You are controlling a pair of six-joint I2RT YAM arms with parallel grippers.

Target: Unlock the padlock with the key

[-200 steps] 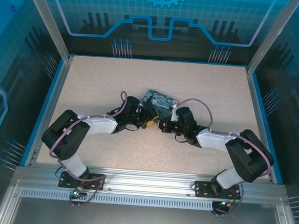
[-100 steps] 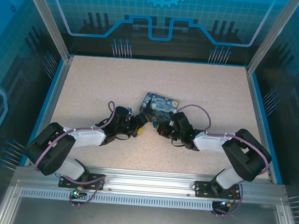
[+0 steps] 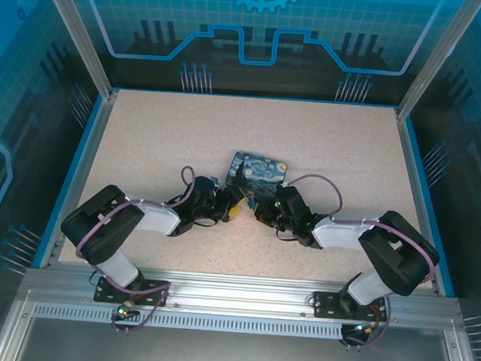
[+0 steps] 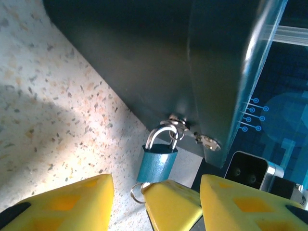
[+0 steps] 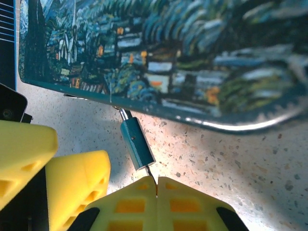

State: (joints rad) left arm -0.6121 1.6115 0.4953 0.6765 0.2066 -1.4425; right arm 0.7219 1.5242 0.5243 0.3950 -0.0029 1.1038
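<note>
Arms shifted, L end effector open, R end effector pinching key, speckled tabletop

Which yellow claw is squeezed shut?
The right gripper. Its two yellow fingertips press together on the thin key, at the bottom of the blue padlock. The left gripper is different because its fingers stand wide apart.

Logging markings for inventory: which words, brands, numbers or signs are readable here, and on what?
None readable.
The box: only a painted night scene.
The padlock: plain blue body.
The key: too small to tell.
The back panel: gear and circuit graphics, no letters.
</note>
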